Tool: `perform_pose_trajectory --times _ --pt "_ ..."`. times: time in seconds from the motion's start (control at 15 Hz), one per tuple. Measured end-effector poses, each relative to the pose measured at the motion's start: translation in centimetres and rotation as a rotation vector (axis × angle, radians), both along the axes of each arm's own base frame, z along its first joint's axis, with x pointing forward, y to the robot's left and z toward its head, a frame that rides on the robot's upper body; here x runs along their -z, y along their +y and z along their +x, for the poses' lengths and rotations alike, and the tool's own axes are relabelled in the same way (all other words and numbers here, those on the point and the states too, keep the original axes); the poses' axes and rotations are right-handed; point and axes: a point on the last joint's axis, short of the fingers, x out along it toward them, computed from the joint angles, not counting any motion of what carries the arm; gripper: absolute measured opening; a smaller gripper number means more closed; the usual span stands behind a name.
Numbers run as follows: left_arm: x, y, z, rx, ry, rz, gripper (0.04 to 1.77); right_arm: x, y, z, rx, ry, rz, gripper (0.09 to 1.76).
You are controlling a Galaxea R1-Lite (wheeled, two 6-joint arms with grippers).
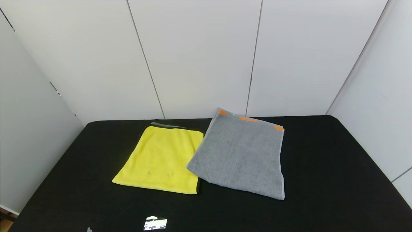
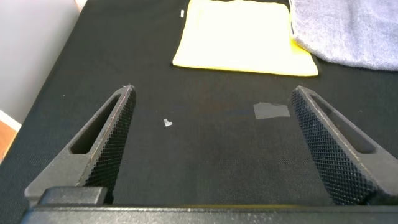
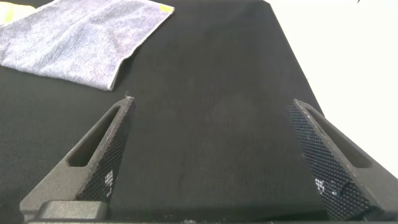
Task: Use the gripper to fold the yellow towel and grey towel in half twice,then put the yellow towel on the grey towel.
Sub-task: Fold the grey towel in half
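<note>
The yellow towel point(image 1: 162, 159) lies flat on the black table, left of centre, with its black binding showing along the far and right edges. The grey towel point(image 1: 241, 153) lies beside it on the right, its near left corner overlapping the yellow one; orange marks run along its far end. Neither arm shows in the head view. In the left wrist view my left gripper point(image 2: 211, 93) hangs open over bare tabletop, short of the yellow towel point(image 2: 239, 37). My right gripper point(image 3: 211, 102) is open too, over bare table, with the grey towel point(image 3: 74, 40) farther off.
The black table point(image 1: 322, 180) is ringed by pale wall panels at the back and both sides. A shiny piece of tape point(image 1: 155, 223) and a smaller scrap point(image 1: 88, 229) lie near the front edge, also seen as tape point(image 2: 272, 110) between my left fingers.
</note>
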Motion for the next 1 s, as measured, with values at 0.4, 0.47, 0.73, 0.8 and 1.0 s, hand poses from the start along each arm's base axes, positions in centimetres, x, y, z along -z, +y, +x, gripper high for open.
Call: perform_pose_trajectory --times 0.4,0.47,0.73,0.8,1.0 --pt "0.00 0.00 0.00 -0.001 0.000 -0.001 1.76 0.03 0.00 -0.02 0.000 0.006 0.000 1.76" --pt "0.03 0.00 0.00 -0.001 0.003 -0.001 1.76 0.01 0.00 -0.02 0.000 0.005 0.000 1.76" --pt "-0.01 0.01 -0.01 -0.003 0.001 0.000 1.76 0.00 0.01 -0.02 0.005 0.004 0.000 1.76" --pt "0.04 0.00 -0.01 0.000 0.006 0.002 1.76 0.00 0.01 -0.02 0.006 0.004 0.000 1.76" --pt "0.03 -0.01 -0.04 0.006 0.013 0.005 1.76 0.01 0.01 -0.02 0.005 0.005 0.000 1.76"
